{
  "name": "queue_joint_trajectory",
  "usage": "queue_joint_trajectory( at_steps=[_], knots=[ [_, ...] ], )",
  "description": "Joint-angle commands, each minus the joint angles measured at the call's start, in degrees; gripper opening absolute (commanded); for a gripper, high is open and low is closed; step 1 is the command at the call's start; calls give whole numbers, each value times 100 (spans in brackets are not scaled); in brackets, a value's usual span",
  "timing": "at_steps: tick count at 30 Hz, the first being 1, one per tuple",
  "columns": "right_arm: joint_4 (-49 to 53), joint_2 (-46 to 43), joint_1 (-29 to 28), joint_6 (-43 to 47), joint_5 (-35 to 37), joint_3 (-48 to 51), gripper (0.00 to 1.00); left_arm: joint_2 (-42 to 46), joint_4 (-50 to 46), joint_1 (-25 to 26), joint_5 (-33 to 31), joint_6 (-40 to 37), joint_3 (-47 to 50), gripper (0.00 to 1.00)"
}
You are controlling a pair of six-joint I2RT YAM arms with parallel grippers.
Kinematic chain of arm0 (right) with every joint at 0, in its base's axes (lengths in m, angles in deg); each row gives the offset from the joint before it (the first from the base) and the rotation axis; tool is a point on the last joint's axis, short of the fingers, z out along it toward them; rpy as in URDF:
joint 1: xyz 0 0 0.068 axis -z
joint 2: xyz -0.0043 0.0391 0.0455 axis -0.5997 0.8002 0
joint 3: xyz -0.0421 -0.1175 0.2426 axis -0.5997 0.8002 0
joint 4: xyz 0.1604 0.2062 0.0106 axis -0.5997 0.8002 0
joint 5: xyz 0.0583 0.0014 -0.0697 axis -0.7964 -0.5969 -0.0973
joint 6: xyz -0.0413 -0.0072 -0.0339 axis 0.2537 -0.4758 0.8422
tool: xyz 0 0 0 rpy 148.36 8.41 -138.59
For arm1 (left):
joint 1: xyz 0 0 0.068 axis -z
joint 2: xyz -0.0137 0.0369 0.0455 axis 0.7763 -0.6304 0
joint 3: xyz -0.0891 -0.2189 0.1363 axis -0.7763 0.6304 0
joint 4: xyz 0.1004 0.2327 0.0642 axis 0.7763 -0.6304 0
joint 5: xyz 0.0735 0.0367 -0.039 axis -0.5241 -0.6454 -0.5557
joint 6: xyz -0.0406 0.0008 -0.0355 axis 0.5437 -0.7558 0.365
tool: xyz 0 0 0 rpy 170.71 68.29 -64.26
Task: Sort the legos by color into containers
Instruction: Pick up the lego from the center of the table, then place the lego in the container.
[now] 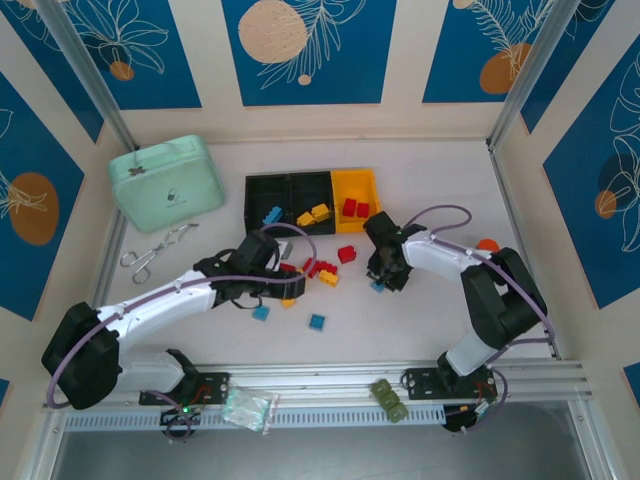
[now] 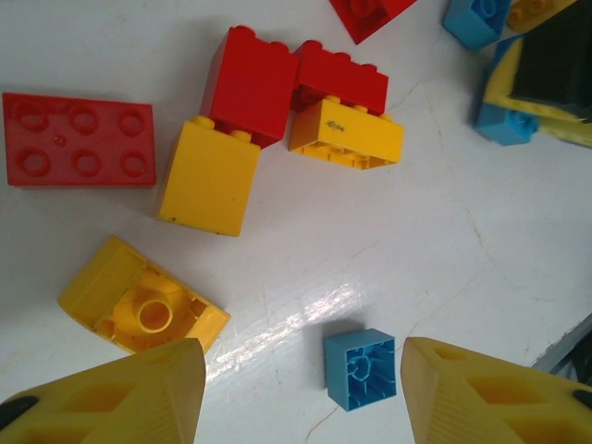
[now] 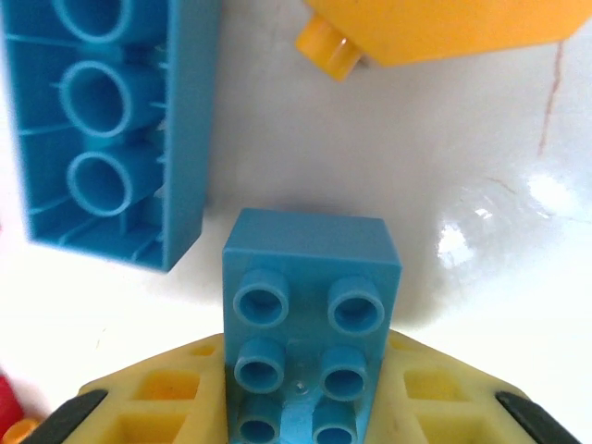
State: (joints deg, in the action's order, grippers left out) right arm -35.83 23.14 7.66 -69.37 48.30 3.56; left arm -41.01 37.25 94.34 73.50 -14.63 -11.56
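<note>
The right jaws are closed narrow on a blue brick [image 3: 310, 305]. Its studs face the wrist camera and a yellow finger [image 3: 148, 398] presses on each side. The brick sits low over the white worktop [image 3: 499, 139]; whether it has lifted clear cannot be told. Just beside it a long blue brick [image 3: 111, 120] lies hollow side up.

The left jaws stand half open and hold nothing. Their fingers [image 2: 120, 398] hang on either side of a small blue brick [image 2: 361, 368], hollow side up on the worktop, and do not touch it. Beyond it lie loose red and yellow legos [image 2: 277, 120], several of them touching.

From above, both arms reach into the middle of the worktop, with more legos scattered between them. Behind these the containers [image 1: 290, 178] sit in a row, two black bins and a yellow bin [image 1: 372, 180]. Red bricks lie in the yellow bin and yellow bricks in the middle black one. A blue brick rests at the front of the left black bin.

The step in hand appears to be the right arm's pickup of a blue brick, with the sorting partly done. Next it likely needs a straight lift, then a carry to the left black bin. That path must clear the bin walls and the left arm reaching beside it.
</note>
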Motion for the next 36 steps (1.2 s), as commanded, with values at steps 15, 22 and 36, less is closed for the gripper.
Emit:
queue_joint_trajectory(
  at_steps=[15, 22, 36],
  knots=[
    [322, -6, -622, 1265, -133, -1664, 21, 1666, -890, -687, -667, 1111, 876, 59],
    [386, 1272, -1073, 1878, -494, -3381, 22, 2630, -1778, -1145, -769, 1398, 1237, 58],
    [903, 3863, -1317, 2193, -1537, -6822, 23, 3320, -2195, -1368, -647, 1592, 1523, 58]
  ],
)
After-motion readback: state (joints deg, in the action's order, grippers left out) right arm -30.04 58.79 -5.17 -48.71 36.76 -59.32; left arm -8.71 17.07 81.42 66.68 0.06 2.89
